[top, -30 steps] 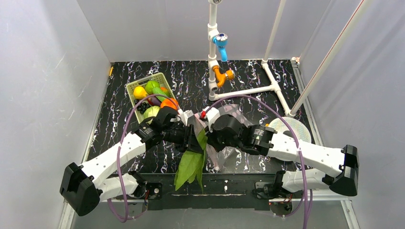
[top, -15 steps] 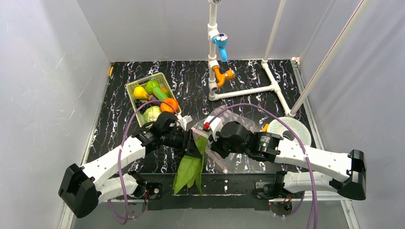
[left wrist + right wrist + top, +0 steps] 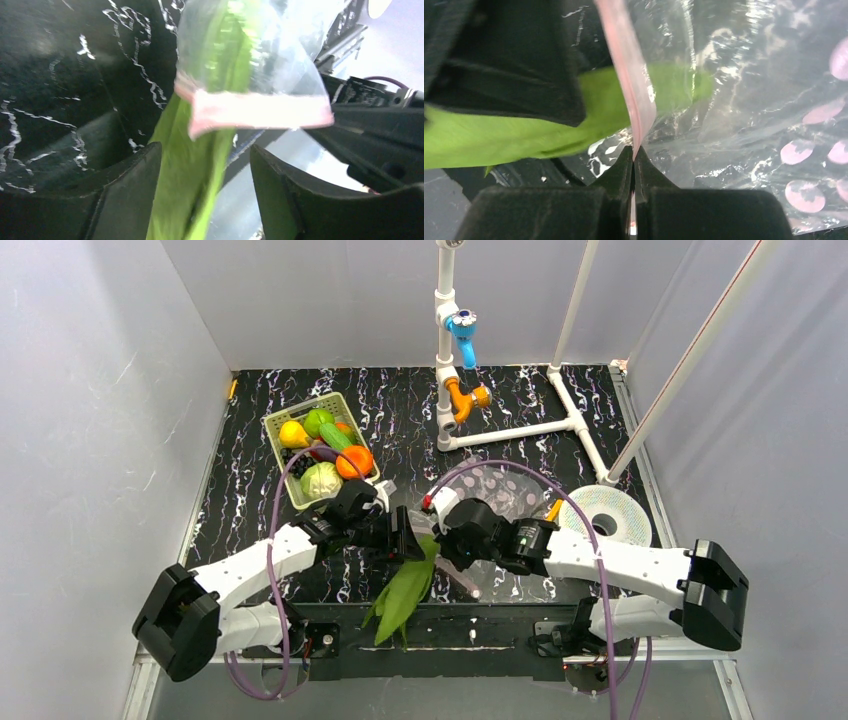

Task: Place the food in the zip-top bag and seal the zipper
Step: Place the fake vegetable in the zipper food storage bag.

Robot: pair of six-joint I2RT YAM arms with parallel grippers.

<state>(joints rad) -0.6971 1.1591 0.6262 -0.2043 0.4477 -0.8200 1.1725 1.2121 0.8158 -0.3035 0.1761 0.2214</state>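
Observation:
The leafy green bunch (image 3: pixel 404 590) hangs over the table's near edge, its top end poking into the mouth of the clear zip-top bag (image 3: pixel 497 492). In the left wrist view the leaves (image 3: pixel 192 165) pass between my left gripper (image 3: pixel 205 149), which is open, with a gap to the right finger (image 3: pixel 280 190). The pinkish zipper (image 3: pixel 260 111) lies across the leaves. My right gripper (image 3: pixel 634 150) is shut on the zipper strip (image 3: pixel 629 75), with the bunch (image 3: pixel 499 135) to its left. More food, an orange piece (image 3: pixel 354 460) and a pale green one (image 3: pixel 321 480), lies in the basket.
The light-green slotted basket (image 3: pixel 270 426) stands at the back left. A white pipe frame (image 3: pixel 520 428) with blue and orange fittings rises at the back centre. A round white disc (image 3: pixel 605 520) lies beside the right arm. Grey walls close in both sides.
My left gripper has opened and let go of the leafy bunch. Both grippers have sunk lower and nearer, and the bunch now leans rightward with its tip in the bag's mouth.

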